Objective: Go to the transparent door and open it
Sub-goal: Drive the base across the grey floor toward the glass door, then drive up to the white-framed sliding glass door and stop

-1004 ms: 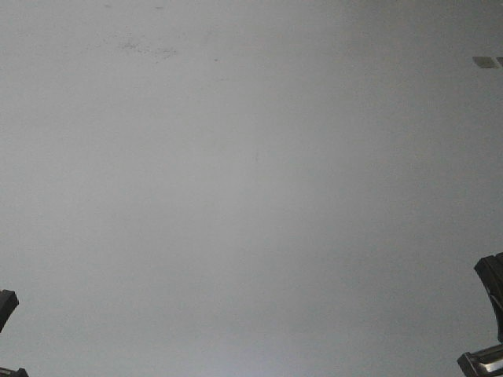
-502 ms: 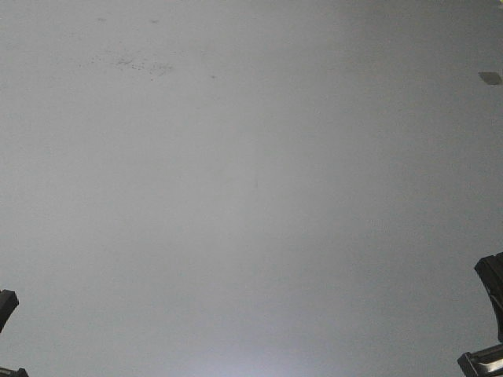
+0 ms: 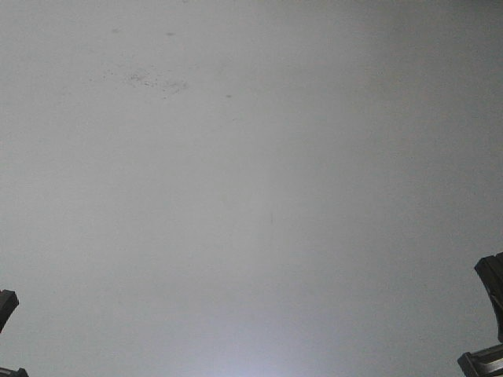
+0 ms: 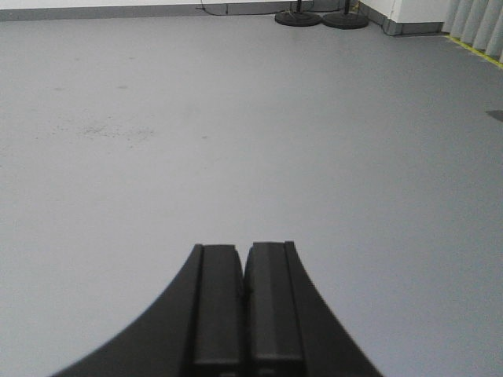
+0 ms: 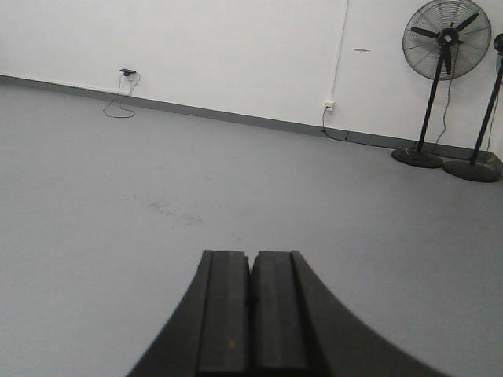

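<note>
Sliding down and to the right in the front view, the speckled scuff patch [image 3: 149, 78] on the grey floor [image 3: 251, 236] is now sitting lower than a second ago, and the small grey mark that was showing at the far right edge is no longer showing. Dark arm parts are peeking in at both near corners.

The left gripper [image 4: 244, 259] is hanging over bare floor with its jaws pressed together, holding nothing. The right gripper [image 5: 251, 263] is doing likewise, its jaws touching.

Far off in the right wrist view, a white wall [image 5: 196, 47] is standing with a pedestal fan [image 5: 444, 39] at its right end.

The transparent door is not showing in any view.
</note>
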You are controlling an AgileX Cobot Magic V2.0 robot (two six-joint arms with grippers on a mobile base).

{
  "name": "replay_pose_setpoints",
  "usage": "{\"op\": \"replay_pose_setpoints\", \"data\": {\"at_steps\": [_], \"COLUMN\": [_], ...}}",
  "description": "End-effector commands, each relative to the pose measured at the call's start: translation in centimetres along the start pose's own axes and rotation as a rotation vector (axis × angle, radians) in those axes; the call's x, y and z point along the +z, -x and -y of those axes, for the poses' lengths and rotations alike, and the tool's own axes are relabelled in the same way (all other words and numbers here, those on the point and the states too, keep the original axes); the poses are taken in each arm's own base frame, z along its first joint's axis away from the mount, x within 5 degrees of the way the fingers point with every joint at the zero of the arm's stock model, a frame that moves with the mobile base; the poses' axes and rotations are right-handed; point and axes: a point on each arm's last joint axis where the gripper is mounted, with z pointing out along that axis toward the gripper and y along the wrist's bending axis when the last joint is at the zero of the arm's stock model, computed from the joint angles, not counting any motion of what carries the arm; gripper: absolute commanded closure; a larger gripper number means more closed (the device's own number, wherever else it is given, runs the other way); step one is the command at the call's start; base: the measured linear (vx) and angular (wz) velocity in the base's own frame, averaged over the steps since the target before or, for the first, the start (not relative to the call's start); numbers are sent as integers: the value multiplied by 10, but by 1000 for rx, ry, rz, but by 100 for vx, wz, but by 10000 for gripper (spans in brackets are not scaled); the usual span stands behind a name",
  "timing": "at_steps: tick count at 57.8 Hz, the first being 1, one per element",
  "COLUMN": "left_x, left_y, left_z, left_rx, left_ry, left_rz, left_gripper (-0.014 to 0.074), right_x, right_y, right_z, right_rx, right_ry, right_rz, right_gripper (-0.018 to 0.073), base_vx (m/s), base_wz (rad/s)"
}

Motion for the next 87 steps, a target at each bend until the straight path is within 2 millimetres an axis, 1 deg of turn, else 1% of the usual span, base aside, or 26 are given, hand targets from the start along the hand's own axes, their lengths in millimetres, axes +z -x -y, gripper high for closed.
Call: {"op": "replay_pose_setpoints", "data": {"at_steps": [1,21,39,87], "left_x": [1,1,1,1], "left_y": [2,2,2,2], "left_z": [-2,-2,-2,-2], "left_rx": [-16,-16,-16,-16], "left_ry": [16,16,16,16], "left_rz": [69,69,69,69], "left_gripper": [603,603,603,603], "right_x": [-1,-1,-1,-1], "right_y": [7,7,7,7], "right_z": [0,0,0,0], "right_rx": [-12,-12,-12,-12], "right_ry": [-6,-6,-6,-6], "right_rz": [93,93,93,93], "right_gripper": [568,568,568,568], "base_vx": [42,42,42,47], "base_wz": [11,18,41,70]}}
